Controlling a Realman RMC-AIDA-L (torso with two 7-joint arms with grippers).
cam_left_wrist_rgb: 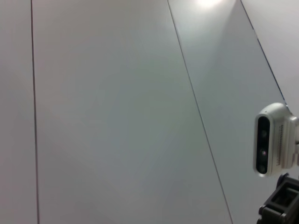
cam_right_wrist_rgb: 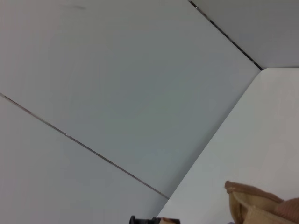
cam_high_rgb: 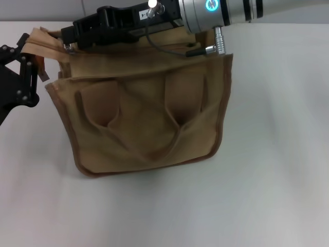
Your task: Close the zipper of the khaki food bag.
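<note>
The khaki food bag [cam_high_rgb: 149, 118] stands in the middle of the white table, handles hanging down its front. Its zipper [cam_high_rgb: 51, 49] runs along the top, mostly hidden under my right arm. My right gripper [cam_high_rgb: 67, 41] reaches across the bag's top from the right to its left end, part open at the small silver pull [cam_high_rgb: 66, 48]. My left gripper [cam_high_rgb: 35, 69] is at the bag's left end, shut on the end flap of the bag. One corner of the bag also shows in the right wrist view [cam_right_wrist_rgb: 261, 200].
The white table [cam_high_rgb: 267, 195] spreads around the bag. A grey panelled wall [cam_left_wrist_rgb: 117, 116] stands behind it. The left wrist view shows the right arm's white wrist camera [cam_left_wrist_rgb: 273, 140].
</note>
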